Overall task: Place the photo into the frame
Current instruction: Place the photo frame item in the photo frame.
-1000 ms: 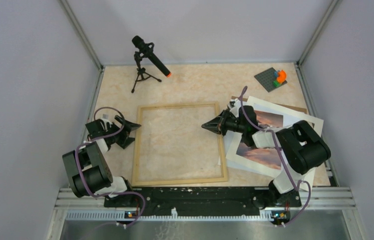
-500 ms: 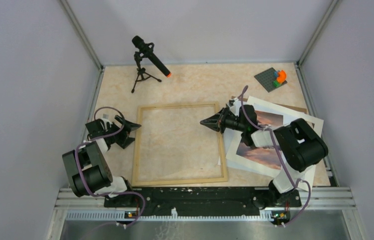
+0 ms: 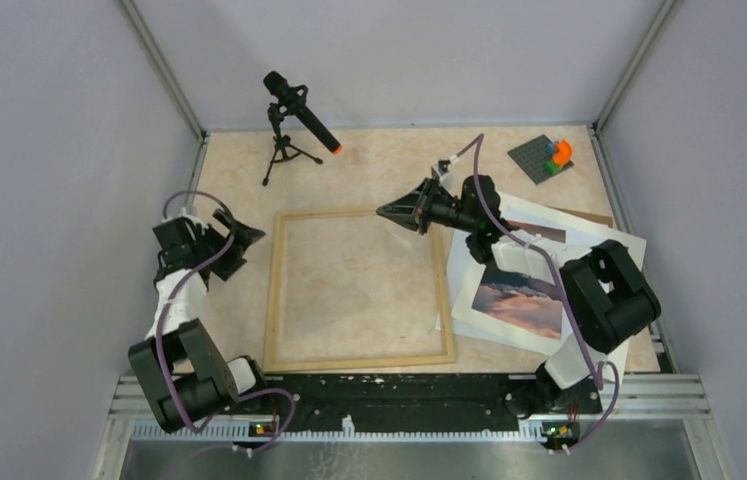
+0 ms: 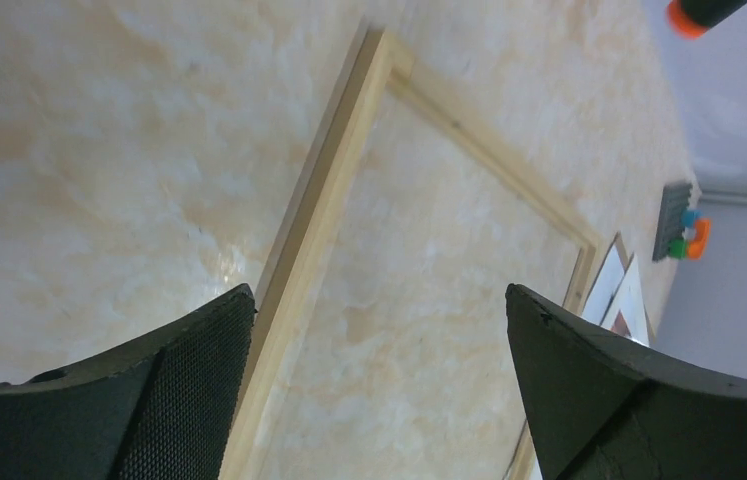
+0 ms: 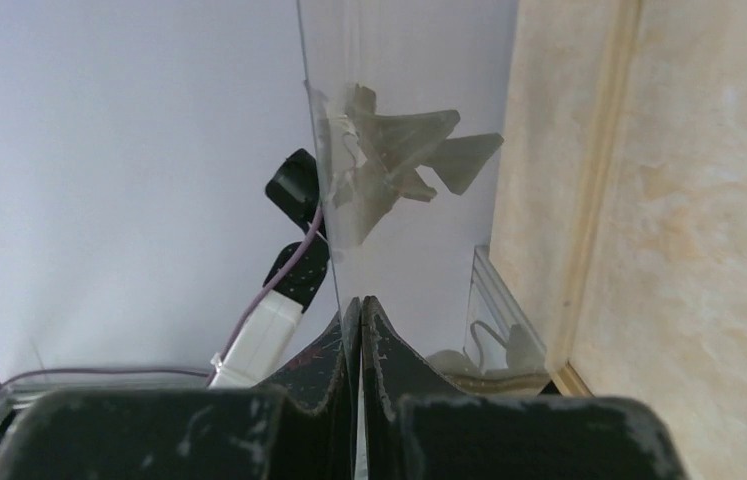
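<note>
Moved from the right strip of the frame (image 3: 359,362) to its far right corner, the right tool (image 3: 381,212) is pinched shut on a thin clear sheet (image 5: 409,250). The left tool (image 4: 379,295) is spread wide left of the frame. The photo (image 3: 519,305) lies just right of it on the worktop (image 3: 389,160).

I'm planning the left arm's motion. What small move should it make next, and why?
Probably keep drawing the left pincer up and left, away from the frame, to stay clear. Its jaws stand open to the left of the frame, while the right pincer is shut on what looks like a clear sheet above the frame's far right corner. The photo lies beside the frame, not yet in.
</note>
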Controlling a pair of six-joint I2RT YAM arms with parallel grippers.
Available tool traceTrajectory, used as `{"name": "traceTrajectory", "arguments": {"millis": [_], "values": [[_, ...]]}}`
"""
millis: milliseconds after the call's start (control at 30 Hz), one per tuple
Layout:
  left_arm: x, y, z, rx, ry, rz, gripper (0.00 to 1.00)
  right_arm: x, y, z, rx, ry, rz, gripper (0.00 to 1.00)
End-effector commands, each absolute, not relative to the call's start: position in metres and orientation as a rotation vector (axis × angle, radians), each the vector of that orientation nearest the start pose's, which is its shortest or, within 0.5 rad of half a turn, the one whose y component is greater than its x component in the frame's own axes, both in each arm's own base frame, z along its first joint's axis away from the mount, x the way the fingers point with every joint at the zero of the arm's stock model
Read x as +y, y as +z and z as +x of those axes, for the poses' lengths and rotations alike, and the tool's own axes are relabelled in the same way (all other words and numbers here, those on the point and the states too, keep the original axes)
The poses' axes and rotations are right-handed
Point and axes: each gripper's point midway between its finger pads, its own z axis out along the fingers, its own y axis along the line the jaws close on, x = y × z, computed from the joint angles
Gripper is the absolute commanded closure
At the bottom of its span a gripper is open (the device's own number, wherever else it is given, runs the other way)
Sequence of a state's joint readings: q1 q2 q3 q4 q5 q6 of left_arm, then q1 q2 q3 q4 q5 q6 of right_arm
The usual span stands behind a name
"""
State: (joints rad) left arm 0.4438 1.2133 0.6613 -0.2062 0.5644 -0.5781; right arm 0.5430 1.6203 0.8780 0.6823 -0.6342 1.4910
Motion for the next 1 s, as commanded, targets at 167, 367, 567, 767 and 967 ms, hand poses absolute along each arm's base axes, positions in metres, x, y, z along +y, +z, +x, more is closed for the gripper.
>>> {"name": "traceTrajectory", "arguments": {"millis": [167,367,567,767,967], "values": [[0.061,0.172,0.329,2.051,-0.475,-0.879,0.01,0.417,0.350,0.288,1.889,2.010,0.118,1.00],[0.066,0.180,0.329,2.046,-0.432,-0.857,0.01,0.443,0.372,0.280,1.857,2.056,0.075,1.00],[0.065,0.184,0.330,2.050,-0.417,-0.825,0.02,0.445,0.343,0.286,1.901,2.018,0.132,1.00],[0.064,0.169,0.326,2.083,-0.406,-0.818,0.02,0.422,0.253,0.299,2.017,1.922,0.301,1.00],[0.054,0.147,0.324,2.127,-0.455,-0.781,0.02,0.368,0.159,0.307,2.136,1.699,0.407,1.00]]}}
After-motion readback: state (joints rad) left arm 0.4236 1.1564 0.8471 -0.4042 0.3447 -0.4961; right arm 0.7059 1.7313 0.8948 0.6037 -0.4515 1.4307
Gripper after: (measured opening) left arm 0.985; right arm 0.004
